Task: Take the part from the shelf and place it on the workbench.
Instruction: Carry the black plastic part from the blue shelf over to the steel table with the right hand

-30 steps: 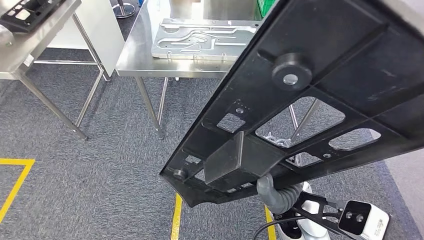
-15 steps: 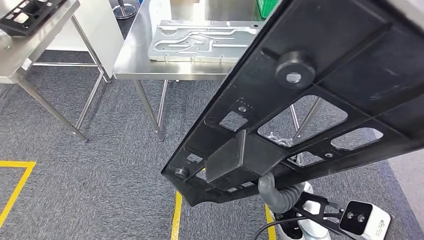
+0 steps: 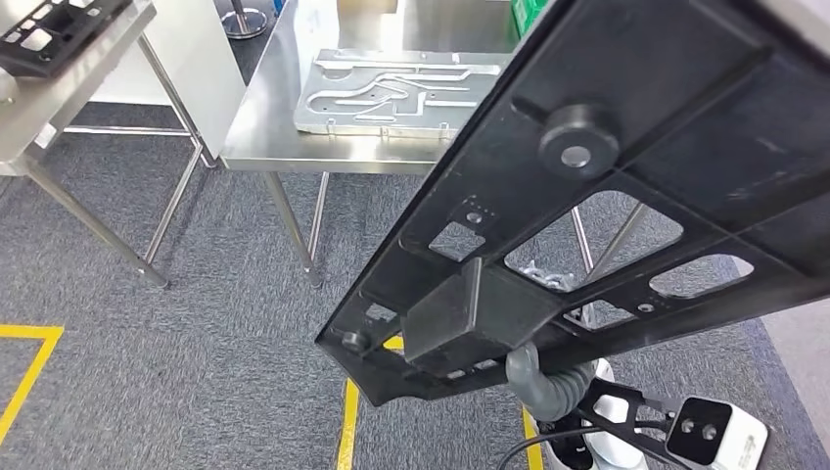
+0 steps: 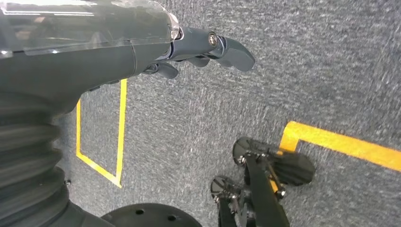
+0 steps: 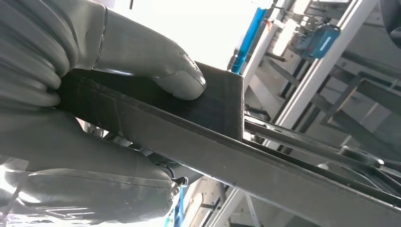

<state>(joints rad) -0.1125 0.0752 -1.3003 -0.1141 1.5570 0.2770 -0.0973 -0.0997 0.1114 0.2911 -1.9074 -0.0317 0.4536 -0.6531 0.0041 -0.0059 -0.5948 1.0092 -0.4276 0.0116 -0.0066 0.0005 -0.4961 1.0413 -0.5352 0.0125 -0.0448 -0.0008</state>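
Right hand (image 5: 118, 118): thumb on top, palm beneath — clamped on the large black plastic frame part (image 3: 626, 196).
Part: held tilted above the grey carpet, near the steel workbench (image 3: 264, 127).
Workbench: carries a machined aluminium plate (image 3: 391, 88) near its front edge.
Left hand (image 4: 198, 47): fingers loosely apart, holding nothing.
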